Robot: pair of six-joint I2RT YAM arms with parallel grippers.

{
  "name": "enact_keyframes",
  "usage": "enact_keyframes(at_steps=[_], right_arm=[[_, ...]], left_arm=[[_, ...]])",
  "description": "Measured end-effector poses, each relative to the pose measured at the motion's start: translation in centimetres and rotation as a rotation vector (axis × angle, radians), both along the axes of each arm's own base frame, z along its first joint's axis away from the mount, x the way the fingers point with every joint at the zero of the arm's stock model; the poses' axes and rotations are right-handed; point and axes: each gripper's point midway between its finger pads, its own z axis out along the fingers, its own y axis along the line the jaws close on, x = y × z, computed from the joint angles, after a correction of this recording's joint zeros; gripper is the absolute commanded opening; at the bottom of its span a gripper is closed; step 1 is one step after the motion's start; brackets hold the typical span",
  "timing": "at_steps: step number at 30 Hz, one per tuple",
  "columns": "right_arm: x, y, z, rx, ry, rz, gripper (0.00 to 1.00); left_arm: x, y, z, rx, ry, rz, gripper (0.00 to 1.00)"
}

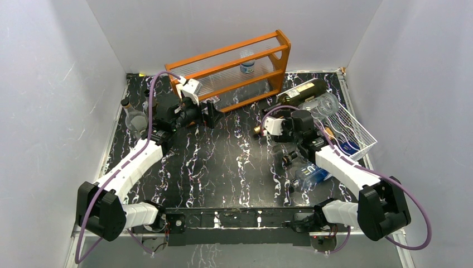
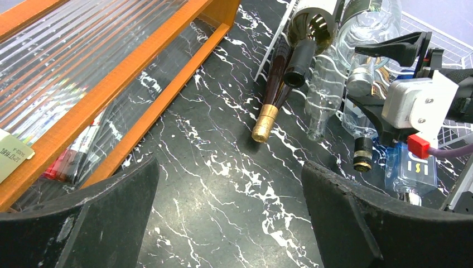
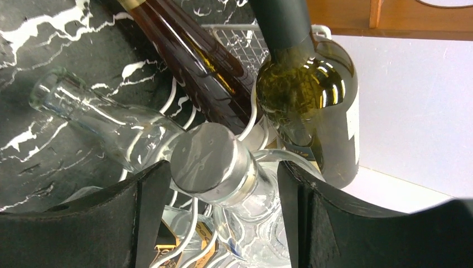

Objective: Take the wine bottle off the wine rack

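**Item: wine bottle** [image 3: 207, 159], taken to be the clear glass one with the grey metal cap. Its cap and neck sit between the fingers of the right hand [image 3: 221, 184], pointing back toward the wrist. The body runs away from the hand into the wine rack [image 1: 360, 134].

**Handling (judged):** Rigid, smooth glass that is breakable and likely slippery. Whether it is full cannot be told, so assume it is heavy at the far end.

**Hold (judged):** Grip the neck just under the cap, so the cap's rim stops it sliding out. Draw it back along its own axis, clear of the wires.

**Right hand:** Parted to either side of the cap, with a gap showing on one side. Nothing is gripped.

**Neighbours, just ahead of the fingertips:**
- A dark green bottle [image 3: 307, 95] is pressed close beside it.
- An amber bottle [image 3: 189, 61] lies further ahead.
- An uncapped clear bottle [image 3: 95, 117] lies off to one finger's side, its mouth out over the surface [image 1: 223, 162].

All of these are liable to knock or roll.

**Left hand** [image 2: 230, 167]: Spread fully and empty, well apart from the rack, with the orange shelf [image 1: 234, 61] beside it.
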Motion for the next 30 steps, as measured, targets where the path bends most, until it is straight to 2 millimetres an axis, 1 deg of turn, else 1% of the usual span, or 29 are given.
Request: enact_keyframes(at_steps=[4, 8, 11, 15, 19, 21, 24, 27, 30], right_arm=[[0.2, -0.6, -0.3, -0.039, -0.033, -0.006, 0.75], [0.5, -0.6, -0.1, -0.051, -0.065, 0.0, 0.72], [0.6, -0.5, -0.2, -0.055, -0.078, 0.014, 0.64], [0.8, -0.2, 0.1, -0.053, -0.098, 0.025, 0.58], [0.8, 0.0, 0.5, -0.047, -0.112, 0.04, 0.5], [0.6, 0.2, 1.0, -0.03, -0.116, 0.048, 0.45], [-0.1, 0.2, 1.9, 0.006, -0.144, 0.056, 0.36], [-0.7, 0.1, 2.4, 0.029, -0.168, 0.06, 0.3], [-0.8, 0.1, 3.1, 0.051, -0.184, 0.053, 0.25]], left_arm=[[0.0, 0.0, 0.0, 0.001, 0.0, 0.002, 0.98], [0.0, 0.0, 0.0, 0.001, -0.001, 0.002, 0.98], [0.0, 0.0, 0.0, 0.001, -0.001, 0.002, 0.98], [0.0, 0.0, 0.0, 0.001, -0.001, 0.002, 0.98], [0.0, 0.0, 0.0, 0.002, -0.002, 0.002, 0.98], [0.0, 0.0, 0.0, 0.003, -0.003, 0.002, 0.98], [0.0, 0.0, 0.0, 0.003, -0.003, 0.002, 0.98], [0.1, 0.0, 0.0, 0.004, -0.004, 0.002, 0.98], [0.1, 0.0, 0.0, 0.004, -0.004, 0.002, 0.98]])
